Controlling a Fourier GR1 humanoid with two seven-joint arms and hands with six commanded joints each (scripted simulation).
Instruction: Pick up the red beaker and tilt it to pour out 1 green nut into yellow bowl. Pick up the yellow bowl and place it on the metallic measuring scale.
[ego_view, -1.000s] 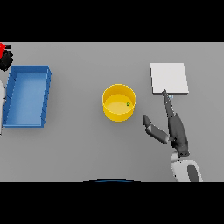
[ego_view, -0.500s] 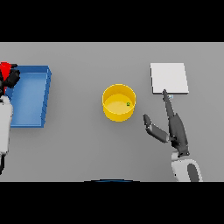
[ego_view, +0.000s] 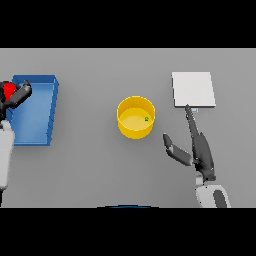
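Note:
A yellow bowl (ego_view: 135, 117) stands mid-table with a small green nut (ego_view: 146, 119) inside it near its right wall. The metallic scale (ego_view: 193, 89) is a pale square plate at the back right. My right hand (ego_view: 199, 150) lies open to the right of the bowl, fingers straight and pointing at the scale's near edge, thumb spread toward the bowl without touching it. At the far left my left hand (ego_view: 18, 96) is curled round the red beaker (ego_view: 9, 90), holding it over the blue tray; most of the beaker is hidden by the fingers.
A blue rectangular tray (ego_view: 46, 110) sits at the left edge under the left hand. Bare grey table lies between the tray and the bowl, and between the bowl and the scale.
My left arm has come further into view from the left, bringing the red beaker rightward over the tray's left part. The right hand, bowl and scale stay where they were.

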